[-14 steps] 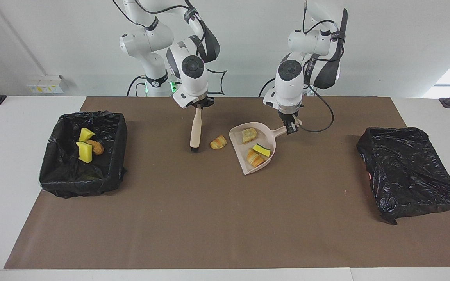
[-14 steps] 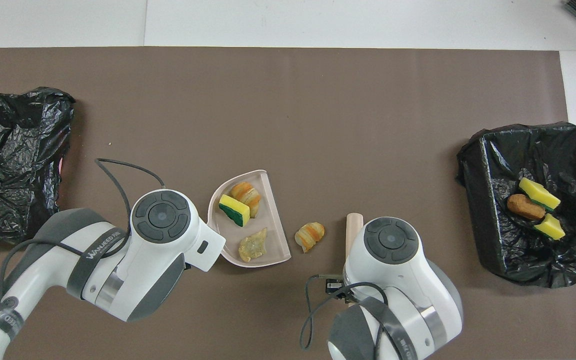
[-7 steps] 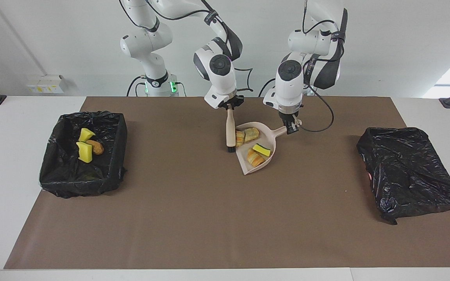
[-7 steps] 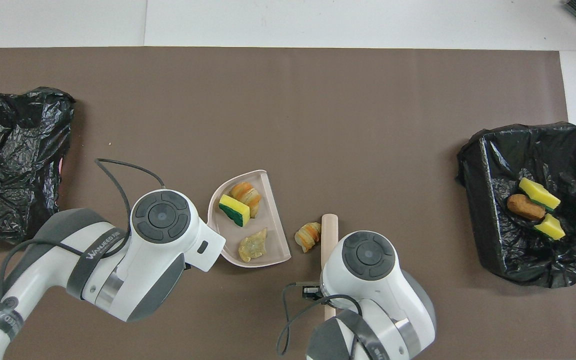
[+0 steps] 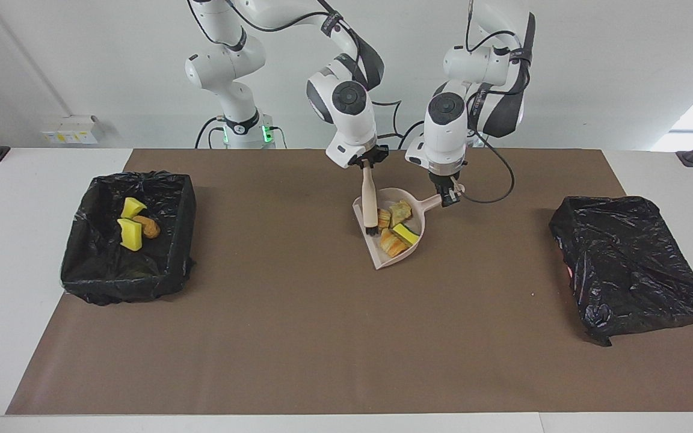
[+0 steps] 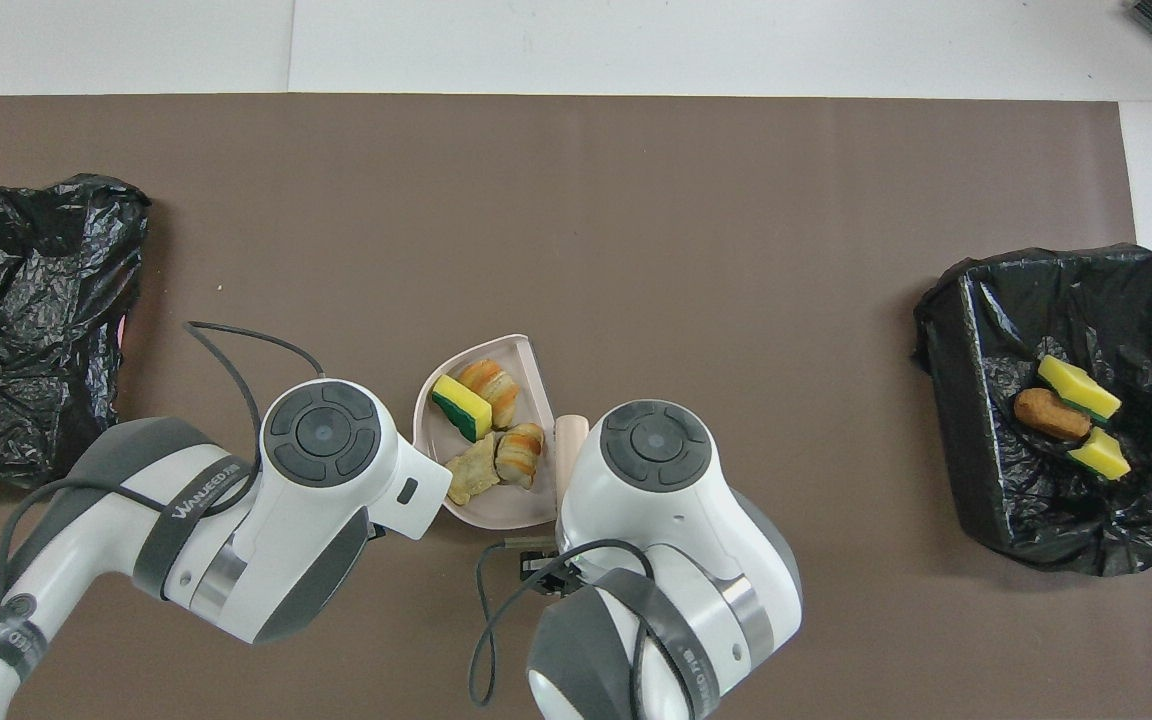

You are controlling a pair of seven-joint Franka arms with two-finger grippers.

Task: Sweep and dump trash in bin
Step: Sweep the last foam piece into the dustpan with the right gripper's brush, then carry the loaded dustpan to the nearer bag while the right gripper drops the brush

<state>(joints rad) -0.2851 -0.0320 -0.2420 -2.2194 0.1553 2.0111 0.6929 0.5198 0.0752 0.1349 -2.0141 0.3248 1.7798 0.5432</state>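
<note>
A pink dustpan lies on the brown mat in front of the two arms. In it sit several pieces of trash: a green-backed yellow sponge, bread-like lumps and a pale crumpled piece. My left gripper is shut on the dustpan's handle. My right gripper is shut on the handle of a cream brush. The brush's dark bristles rest inside the pan's mouth against the trash. In the overhead view both grippers are hidden under their wrists.
A bin lined with black plastic stands at the right arm's end of the table and holds two yellow sponge chunks and a brown lump. A crumpled black bag covers something at the left arm's end.
My right gripper swept the brush sideways toward the dustpan and pushed the loose bread piece off the mat into it. The pieces in the pan bunched together. The left arm stayed put.
</note>
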